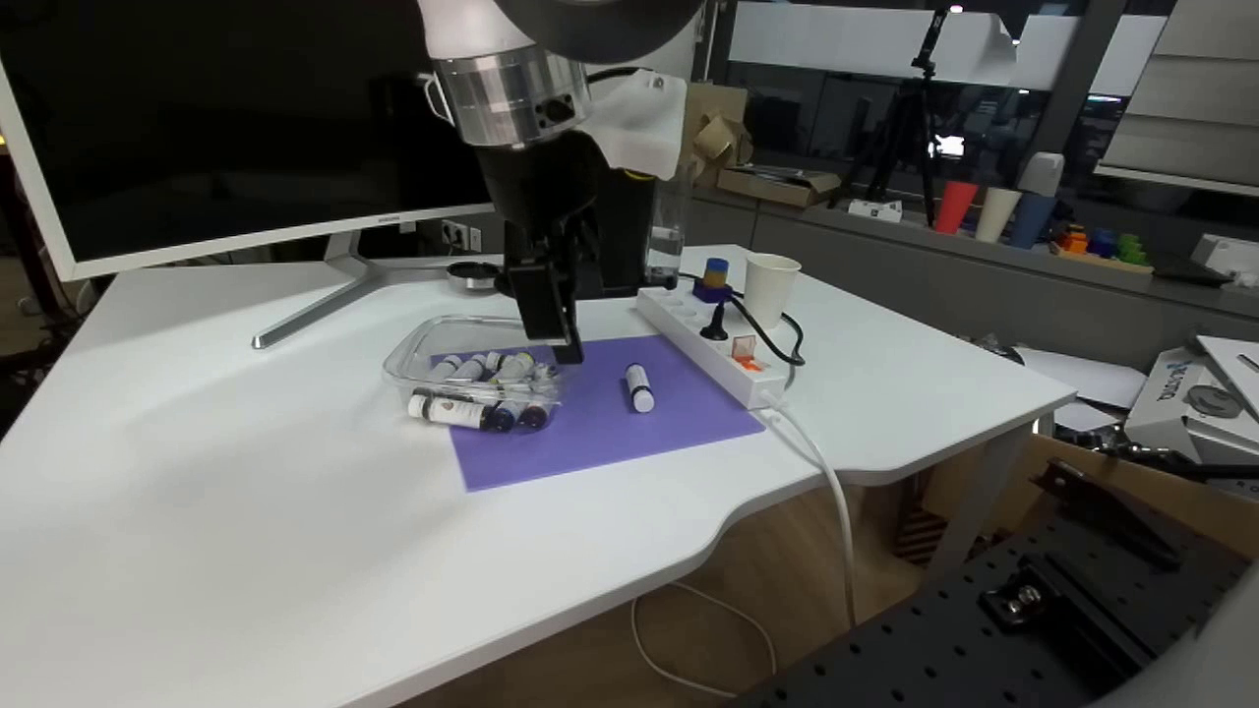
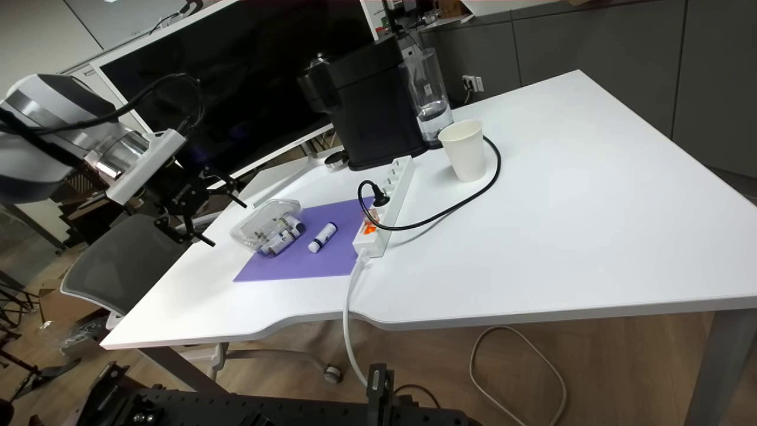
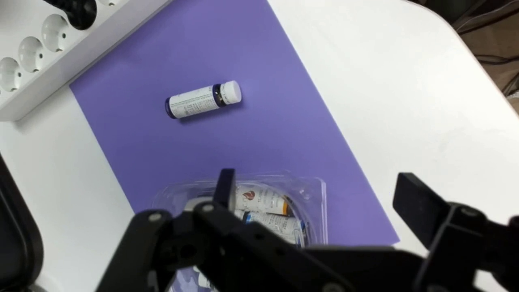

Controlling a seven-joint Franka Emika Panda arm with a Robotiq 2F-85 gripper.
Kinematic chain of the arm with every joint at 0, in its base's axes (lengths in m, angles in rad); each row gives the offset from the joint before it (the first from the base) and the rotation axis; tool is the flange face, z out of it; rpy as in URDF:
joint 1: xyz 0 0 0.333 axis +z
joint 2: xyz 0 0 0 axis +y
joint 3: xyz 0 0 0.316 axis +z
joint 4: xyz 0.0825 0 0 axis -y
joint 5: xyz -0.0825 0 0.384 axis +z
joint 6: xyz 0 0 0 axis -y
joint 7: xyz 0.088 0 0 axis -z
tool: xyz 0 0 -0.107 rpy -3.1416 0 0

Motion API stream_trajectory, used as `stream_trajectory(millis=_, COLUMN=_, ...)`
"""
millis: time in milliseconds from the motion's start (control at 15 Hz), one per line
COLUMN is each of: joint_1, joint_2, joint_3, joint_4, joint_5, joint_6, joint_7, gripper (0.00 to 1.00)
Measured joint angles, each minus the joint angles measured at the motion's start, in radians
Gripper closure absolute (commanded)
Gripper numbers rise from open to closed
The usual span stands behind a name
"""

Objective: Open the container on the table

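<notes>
"Where is the plastic box (image 2: 257, 222) found?"

"On the table (image 1: 246, 492), at one end of a purple sheet (image 1: 600, 433). Small bottles (image 1: 452, 410) are seen inside; whether it is closed cannot be made out."

"And what is set around it?"

"A loose bottle (image 3: 202, 99) is laid on the sheet, between the box and a white power strip (image 1: 689, 324), into which a black plug (image 1: 715, 326) is pushed. Beyond the strip a paper cup (image 2: 464, 151) is stood. In both exterior views the box is backed by a large monitor (image 1: 246, 118), and a black machine (image 2: 375, 106) is placed near the strip's far end."

"How is the arm (image 1: 507, 93) held?"

"It is stretched over the table, with the gripper (image 2: 227, 224) pointed downward, held apart from the box."

"And the jaws?"

"They are spread wide."
</notes>
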Motion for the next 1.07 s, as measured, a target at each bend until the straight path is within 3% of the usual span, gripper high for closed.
stream_trajectory(millis=733, joint_1=0.02, joint_2=0.081, joint_3=-0.059, joint_4=0.023, joint_5=-0.531, joint_6=0.005, joint_7=0.344, gripper=0.0)
stream_trajectory(millis=1067, joint_1=0.051, joint_2=0.149, joint_3=-0.055, joint_4=0.05, joint_5=-0.675, joint_6=0.004, joint_7=0.505, gripper=0.0)
